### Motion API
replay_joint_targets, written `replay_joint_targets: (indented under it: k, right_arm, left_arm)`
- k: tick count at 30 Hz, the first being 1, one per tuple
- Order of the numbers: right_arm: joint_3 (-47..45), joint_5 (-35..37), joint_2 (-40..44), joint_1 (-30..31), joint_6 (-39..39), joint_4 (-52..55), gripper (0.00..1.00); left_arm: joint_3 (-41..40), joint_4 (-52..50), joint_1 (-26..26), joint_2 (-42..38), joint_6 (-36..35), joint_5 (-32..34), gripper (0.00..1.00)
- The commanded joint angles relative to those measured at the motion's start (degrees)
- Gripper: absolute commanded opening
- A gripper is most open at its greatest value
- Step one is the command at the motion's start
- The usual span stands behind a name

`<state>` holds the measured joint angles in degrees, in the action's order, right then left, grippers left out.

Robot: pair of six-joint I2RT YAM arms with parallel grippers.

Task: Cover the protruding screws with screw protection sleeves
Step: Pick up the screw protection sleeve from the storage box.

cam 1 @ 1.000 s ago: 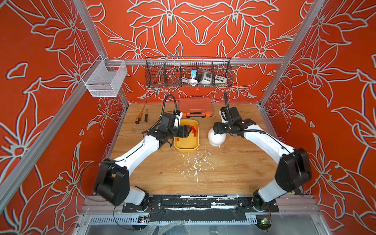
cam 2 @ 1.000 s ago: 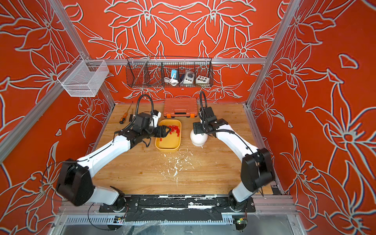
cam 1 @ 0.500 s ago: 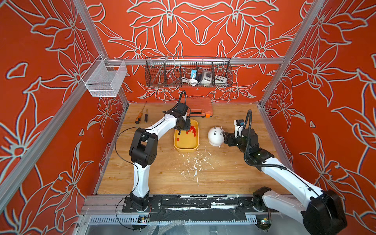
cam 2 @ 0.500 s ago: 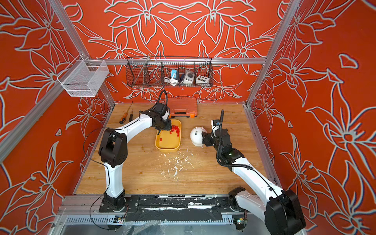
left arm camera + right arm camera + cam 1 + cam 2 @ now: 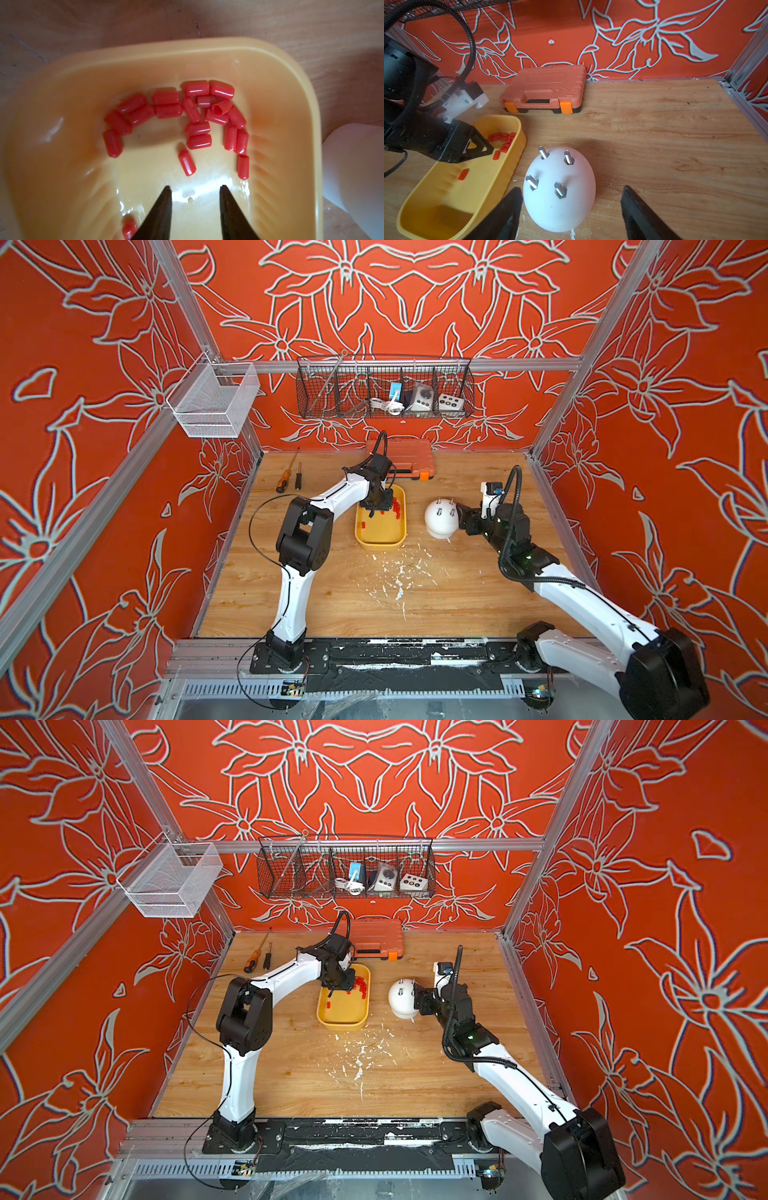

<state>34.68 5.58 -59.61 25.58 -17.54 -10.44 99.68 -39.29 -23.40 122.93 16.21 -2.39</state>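
Many red sleeves (image 5: 166, 97), in yellow tray (image 5: 187, 44)

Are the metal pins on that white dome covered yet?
Uncovered: all four screws show bare grey metal; the red sleeves lie in the yellow tray.

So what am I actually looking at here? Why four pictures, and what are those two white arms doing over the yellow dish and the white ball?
It is one robot with two white arms, each ending in a pincer. Two pictures look down from above, side by side; the other two come from cameras on the wrists. On the wooden table lie a yellow tray of red sleeves, a white dome with four bare screws, an orange case and two screwdrivers. The left pincer hangs open over the sleeves, holding nothing. The right pincer stands open on either side of the dome, apparently not gripping it.
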Motion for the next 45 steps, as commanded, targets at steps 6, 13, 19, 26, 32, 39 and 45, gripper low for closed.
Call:
replay_joint_targets:
  k: [6, 13, 19, 26, 32, 39, 45]
  right_arm:
    - [-1.0, 1.4, -0.8, 0.4, -1.2, -2.2, 0.77]
    - [-1.1, 1.4, -0.7, 0.4, -1.5, -2.2, 0.77]
    - [-1.2, 1.3, -0.7, 0.4, -1.6, -2.2, 0.77]
    - [-1.3, 1.2, -0.5, 0.4, -1.8, -2.3, 0.77]
    - [-1.3, 1.0, -0.4, 0.4, -1.9, -2.3, 0.78]
    - [-1.3, 0.8, -0.3, 0.4, -2.1, -2.3, 0.78]
    - [-1.4, 0.5, -0.4, 0.4, -2.2, -2.6, 0.78]
  left_arm:
    - [2.3, -2.9, -1.2, 3.3, 1.2, 2.5, 0.33]
    - [1.2, -1.5, -1.9, 4.3, 1.4, 4.1, 0.27]
    - [0.9, -1.2, -1.9, 5.2, 1.5, 4.3, 0.27]
    - [0.4, -0.3, -1.9, 5.3, 1.3, 4.7, 0.24]
    - [0.5, 0.1, -1.9, 5.9, 1.3, 5.8, 0.35]
    - [1.4, 0.3, -1.9, 6.8, 0.5, 5.8, 0.28]
    - [1.4, 0.2, -1.9, 6.7, 0.2, 5.3, 0.24]
